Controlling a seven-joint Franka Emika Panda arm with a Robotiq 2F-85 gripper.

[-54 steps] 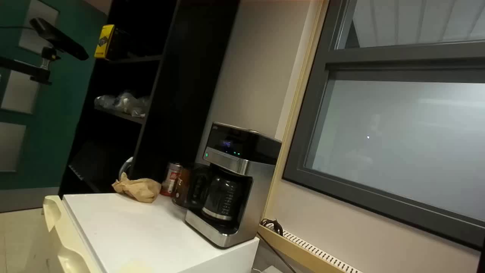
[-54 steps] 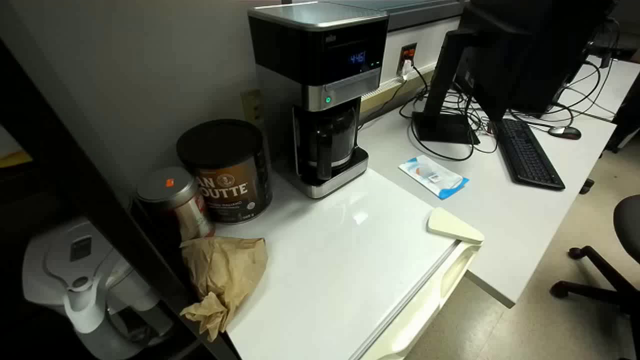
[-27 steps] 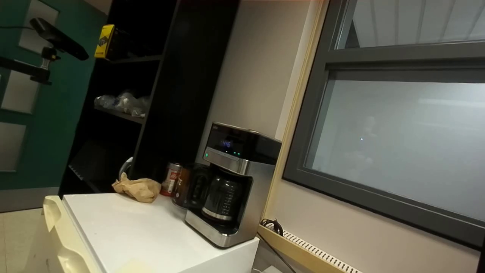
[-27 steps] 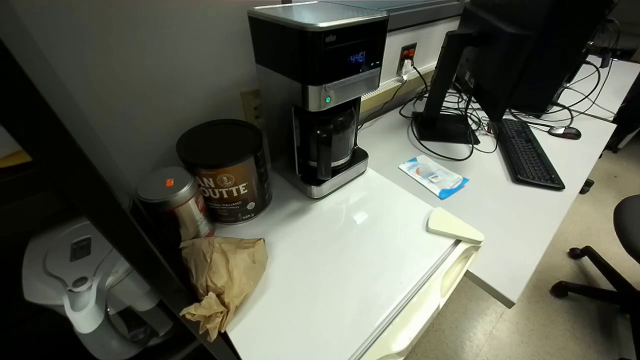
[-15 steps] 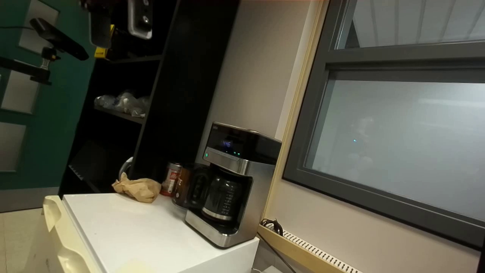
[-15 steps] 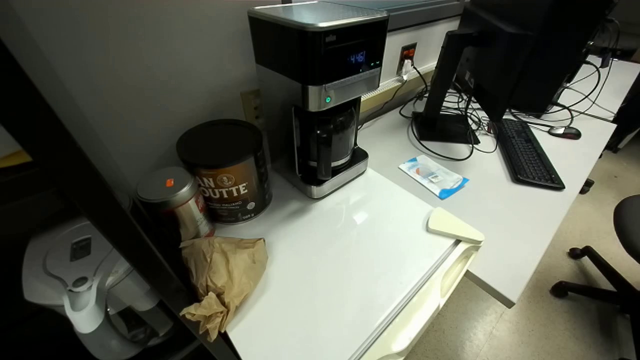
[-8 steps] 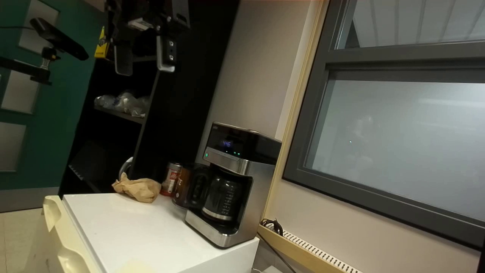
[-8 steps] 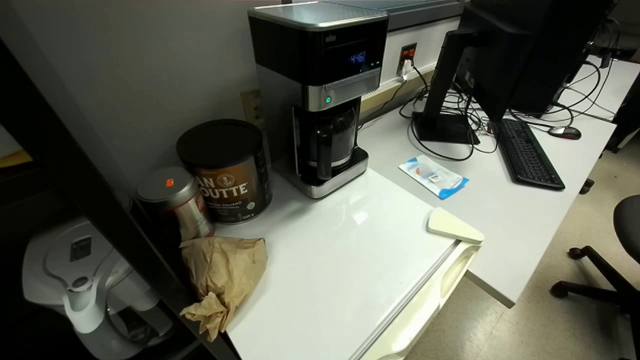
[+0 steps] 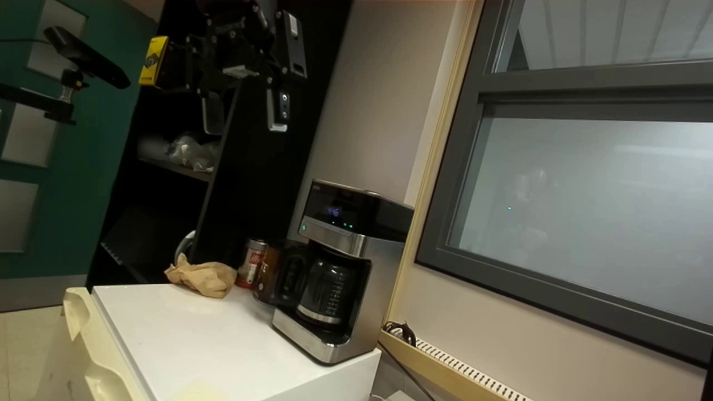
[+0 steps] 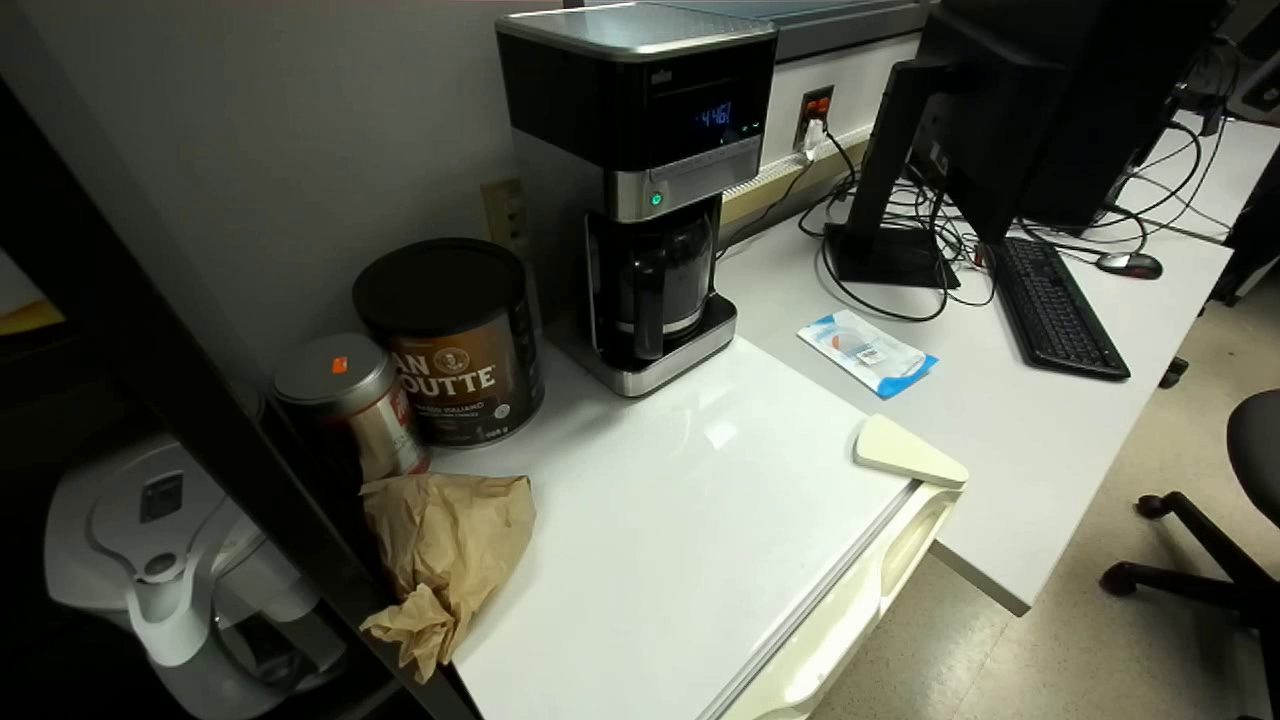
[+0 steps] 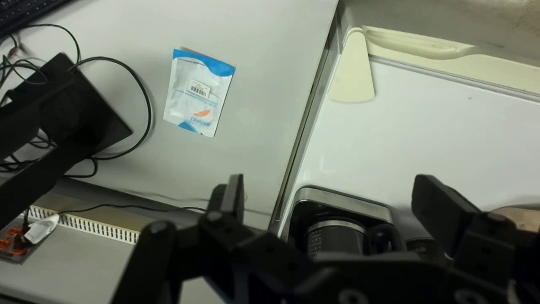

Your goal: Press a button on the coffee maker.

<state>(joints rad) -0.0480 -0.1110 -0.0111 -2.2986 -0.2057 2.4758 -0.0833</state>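
Note:
The black and silver coffee maker point(image 9: 381, 295) stands on a white cabinet top. It also shows in an exterior view point(image 10: 570, 100), with a lit clock display point(image 10: 714, 115) and a green-lit round button point(image 10: 656, 199) on its silver front strip. That button also shows in an exterior view point(image 9: 303, 227). The dark glass carafe point(image 9: 326, 289) sits inside. My gripper point(image 9: 245, 120) is open and empty, pointing down, above and apart from the machine. In the wrist view my open fingers point(image 11: 331, 185) frame the machine's base point(image 11: 350, 204); its top and buttons are hidden there.
A brown can point(image 10: 455, 375), a smaller can point(image 10: 385, 430) and a crumpled paper bag point(image 10: 450, 560) stand beside the machine. A desk holds a packet point(image 11: 198, 93), a monitor stand point(image 10: 885, 255) with cables and a keyboard point(image 10: 1060, 310). A black shelf point(image 9: 267, 139) stands behind.
My gripper, out of view at first, has entered from the top in an exterior view and moved down and right towards the coffee maker. It stays open. The machine has not moved.

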